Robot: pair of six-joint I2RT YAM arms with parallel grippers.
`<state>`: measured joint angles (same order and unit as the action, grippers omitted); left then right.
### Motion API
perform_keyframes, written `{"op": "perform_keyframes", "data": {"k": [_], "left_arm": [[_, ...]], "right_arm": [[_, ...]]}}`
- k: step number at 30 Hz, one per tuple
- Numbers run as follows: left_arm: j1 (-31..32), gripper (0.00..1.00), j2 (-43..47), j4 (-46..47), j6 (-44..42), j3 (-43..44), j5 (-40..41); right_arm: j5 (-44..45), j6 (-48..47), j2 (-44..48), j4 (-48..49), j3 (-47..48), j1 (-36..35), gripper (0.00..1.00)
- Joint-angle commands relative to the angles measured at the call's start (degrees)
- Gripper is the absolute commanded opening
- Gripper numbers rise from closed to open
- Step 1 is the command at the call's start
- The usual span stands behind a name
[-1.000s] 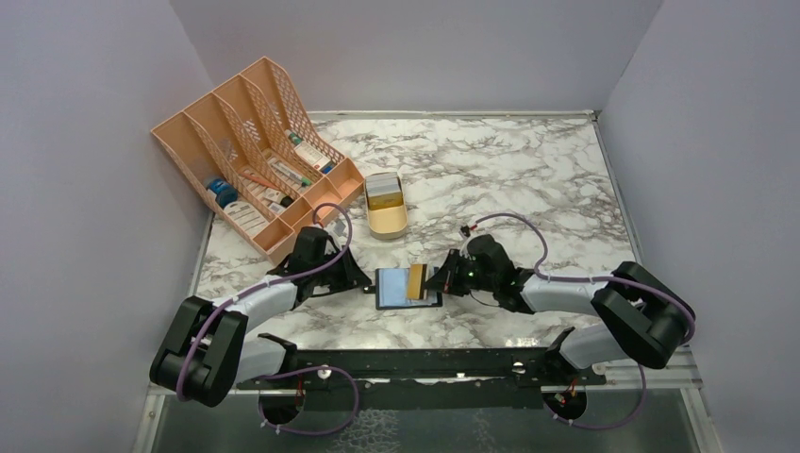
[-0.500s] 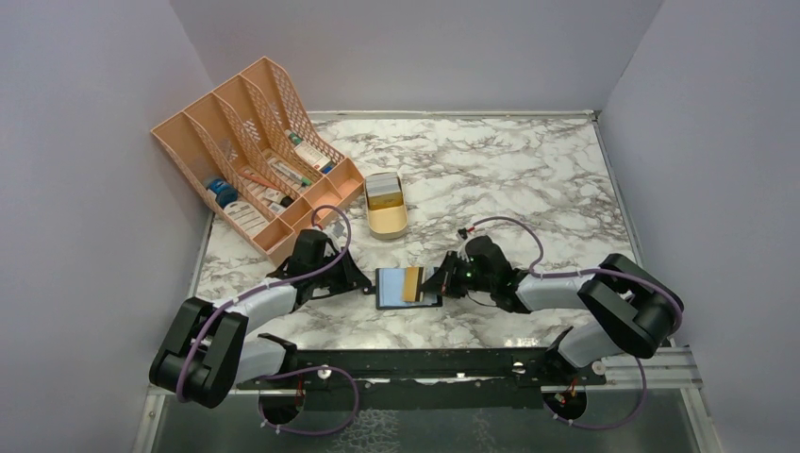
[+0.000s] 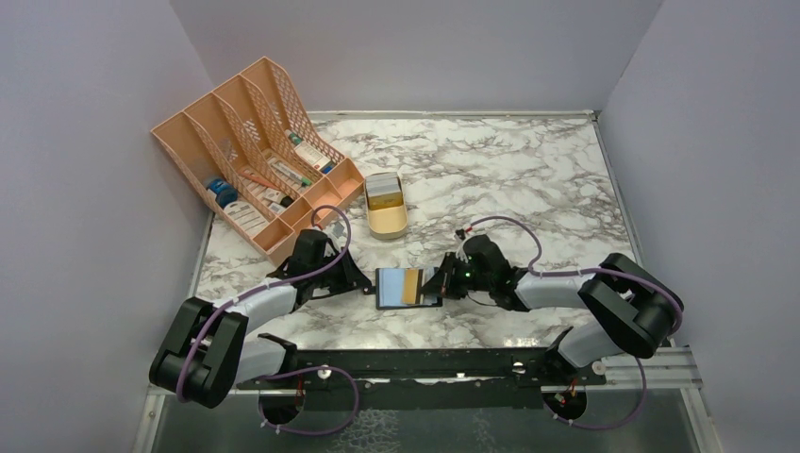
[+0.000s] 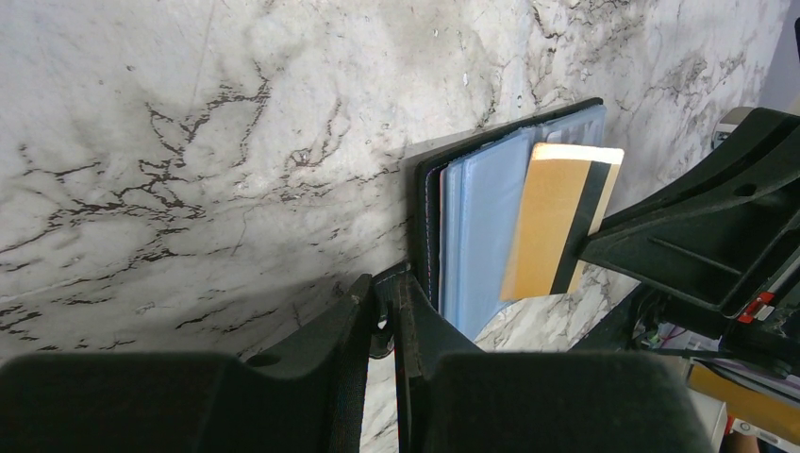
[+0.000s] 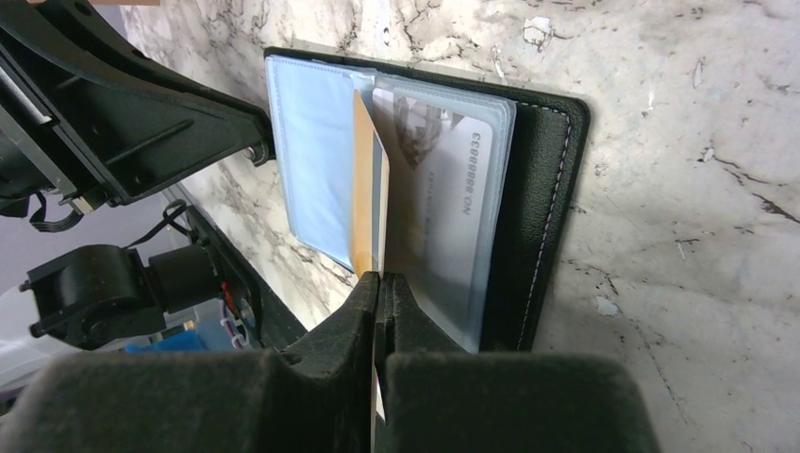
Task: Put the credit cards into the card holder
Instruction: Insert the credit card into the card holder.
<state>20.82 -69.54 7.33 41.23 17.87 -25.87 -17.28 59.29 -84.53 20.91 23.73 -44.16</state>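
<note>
From above, the open holder [image 3: 389, 289] lies flat on the marble worktop [image 3: 528, 179] in front of the arm bases, between the two hands. The left hand [image 3: 368, 286] meets its left edge and the right hand [image 3: 440, 283] its right edge. A gold card [image 3: 411, 285] stands across the holder's blue-grey lining. Farther back sits a tan tin [image 3: 385, 205], and a peach organiser [image 3: 255, 156] stands in the far-left corner.

In the left wrist view, the left hand's fingers are pressed together, pinching the holder's black cover at its near edge. The gold card, with a dark stripe down one side, lies partly over the clear sleeves, its far end in the grip of the right hand.

In the right wrist view, the right hand's fingers are clamped on the gold card's near end. The card is seen edge-on, slipped between two clear sleeves. A grey card [image 5: 453, 189] with printed numbers already sits in the sleeve just to the right. The left hand touches the holder's left edge.
</note>
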Motion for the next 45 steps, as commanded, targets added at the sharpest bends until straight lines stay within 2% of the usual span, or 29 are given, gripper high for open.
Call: {"op": "perform_keyframes", "data": {"k": [1, 16, 24, 26, 31, 34, 39, 45], "left_arm": [[0.54, 0.16, -0.18, 0.46, 0.01, 0.39, 0.53], [0.63, 0.16, -2.97, 0.96, -1.45, 2.04, -0.32], [0.71, 0.16, -3.56, 3.5, -0.69, 2.0, -2.41], [0.75, 0.16, -3.38, 3.51, -0.04, 1.93, -2.39], [0.83, 0.16, -1.58, 3.48, 1.41, 1.05, -1.48], [1.0, 0.16, -0.97, 3.85, 1.82, 0.53, -1.24], [1.21, 0.16, -0.99, 4.35, 2.08, 0.25, -1.43], [1.4, 0.16, -0.51, 4.5, 2.27, -0.15, -1.54]], "right_arm": [[-1.6, -1.88, -0.83, -2.6, 1.27, 0.04, 0.01], [-4.68, -4.2, -5.26, -4.25, 4.54, 0.04, 0.01], [-5.31, -8.93, -8.09, -7.4, 8.73, 0.04, 0.01], [-5.57, -9.37, -8.65, -8.5, 9.9, 0.04, 0.06], [-2.01, -11.25, -5.8, -15.24, 11.97, 0.05, 0.34], [0.81, -12.62, -3.61, -19.36, 12.91, 0.08, 0.44], [-0.88, -12.34, -3.05, -17.66, 12.59, -0.04, 0.5], [-3.42, -10.6, -6.06, -14.49, 12.94, -0.2, 0.49]]}}
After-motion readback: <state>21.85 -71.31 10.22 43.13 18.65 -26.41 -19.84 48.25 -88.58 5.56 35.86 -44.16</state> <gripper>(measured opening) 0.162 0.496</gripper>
